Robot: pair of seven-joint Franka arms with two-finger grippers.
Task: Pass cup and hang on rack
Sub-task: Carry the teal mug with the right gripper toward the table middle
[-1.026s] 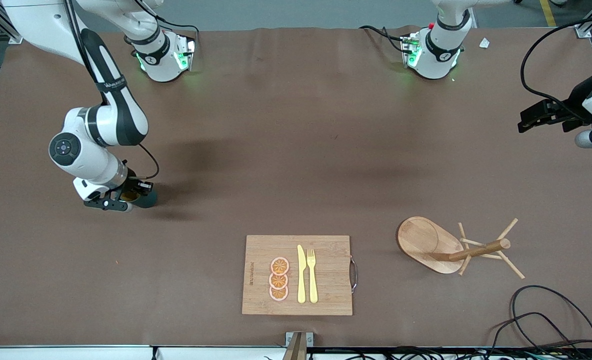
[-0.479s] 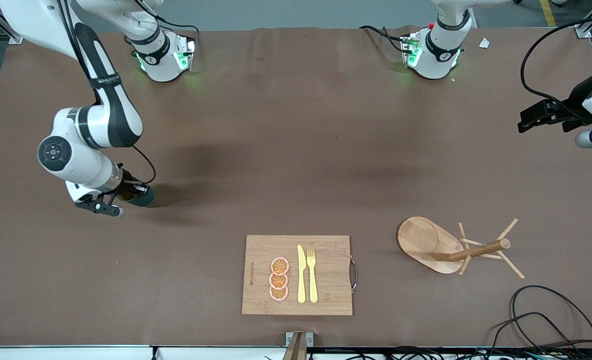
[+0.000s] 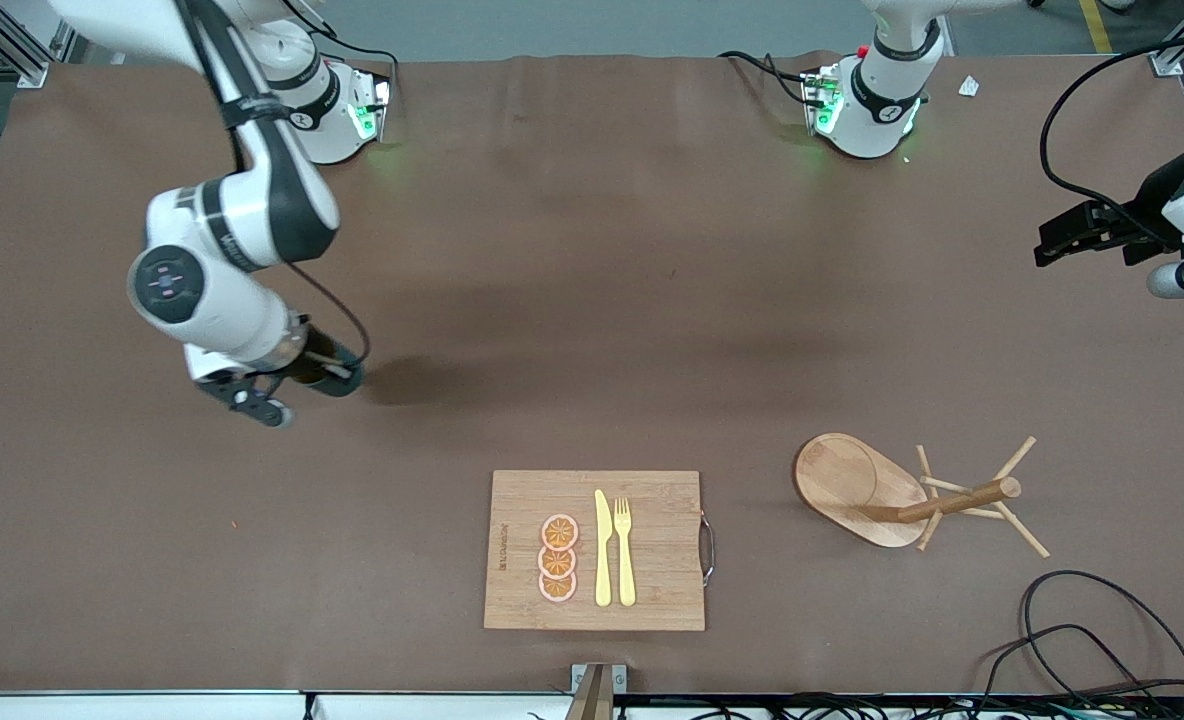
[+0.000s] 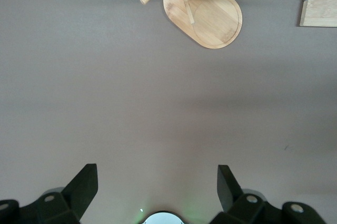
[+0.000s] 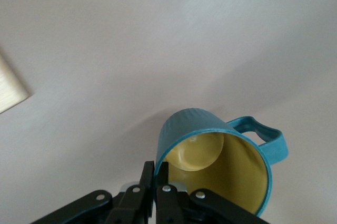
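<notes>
The dark teal cup (image 3: 337,374) with a yellow inside (image 5: 224,163) hangs well above the table toward the right arm's end, with its shadow beside it. My right gripper (image 3: 308,371) is shut on it, the fingers (image 5: 160,170) pinching the rim wall on the side away from the loop handle (image 5: 266,135). The light wooden rack (image 3: 845,480) stands toward the left arm's end, its pole and thin pegs bare (image 4: 208,17). My left gripper (image 3: 1048,243) waits open and holding nothing (image 4: 157,183), above the table's edge at the left arm's end.
A bamboo cutting board (image 3: 652,560) with a yellow knife, a yellow fork and three orange slices lies near the front edge, and all of it shows (image 4: 319,3). Black cables (image 3: 1082,630) coil by the front corner near the rack.
The right arm has risen and swung toward the middle of the table, carrying the cup with it. The left arm has stayed where it was.
</notes>
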